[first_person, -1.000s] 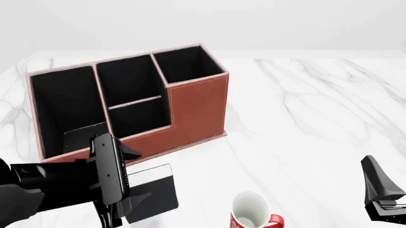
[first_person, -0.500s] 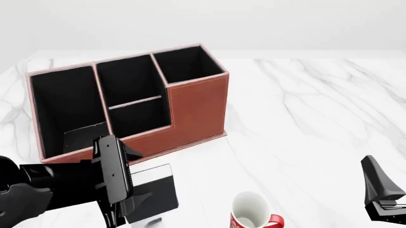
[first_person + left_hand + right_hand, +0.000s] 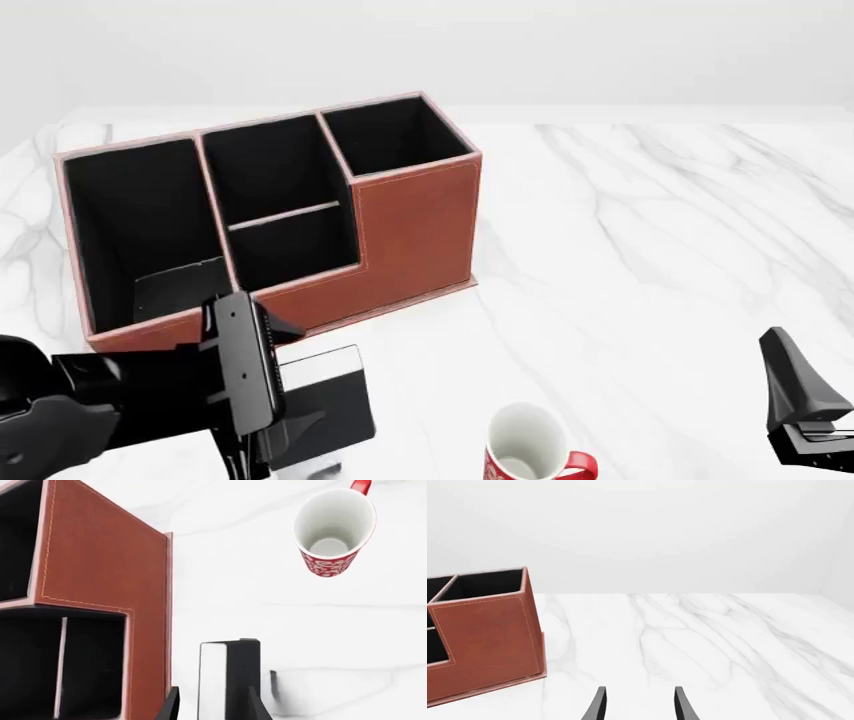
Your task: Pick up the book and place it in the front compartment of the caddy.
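Left arm hides part of the book (image 3: 327, 400)

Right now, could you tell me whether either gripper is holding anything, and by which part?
The left gripper holds nothing yet, its open fingers around the thin black book; the right gripper holds nothing.

Plainly a simulated desk scene, not a lived-in room: white marble-veined bench (image 3: 641, 220), blank pale-grey backdrop, flat rendered light. Office-like props only: reddish-brown stitched caddy (image 3: 414, 225) with black-lined compartments, red-and-white mug (image 3: 531, 448), black book (image 3: 327, 400).
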Controlling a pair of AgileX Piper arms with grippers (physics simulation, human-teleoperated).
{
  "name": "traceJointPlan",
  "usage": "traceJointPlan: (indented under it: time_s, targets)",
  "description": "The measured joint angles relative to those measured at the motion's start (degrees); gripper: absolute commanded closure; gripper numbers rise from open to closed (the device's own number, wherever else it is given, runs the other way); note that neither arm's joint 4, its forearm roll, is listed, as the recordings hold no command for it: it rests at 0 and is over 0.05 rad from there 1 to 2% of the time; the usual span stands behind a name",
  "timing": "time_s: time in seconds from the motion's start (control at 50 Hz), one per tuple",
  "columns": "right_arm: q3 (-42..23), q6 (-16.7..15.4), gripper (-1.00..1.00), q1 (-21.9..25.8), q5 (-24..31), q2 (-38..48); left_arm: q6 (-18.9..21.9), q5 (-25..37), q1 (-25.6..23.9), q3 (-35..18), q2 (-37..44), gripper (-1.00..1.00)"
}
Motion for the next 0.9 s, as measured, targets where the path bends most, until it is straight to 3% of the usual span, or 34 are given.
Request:
traceJointPlan:
  time_s: [0.6,0.62,0.9]
  targets:
    - [0.0,0.0,-1.0,0.0,0.0,0.0,-2.2,0.0,-1.6,0.1,0.2,-1.0]
    - [0.0,0.0,-1.0,0.0,0.0,0.0,-2.3,0.0,-1.6,0.1,0.1,1.0]
    - [0.0,0.0,-1.0,0.0,0.0,0.0,-3.7,0.5,-2.4,0.2,-1.4,1.0]
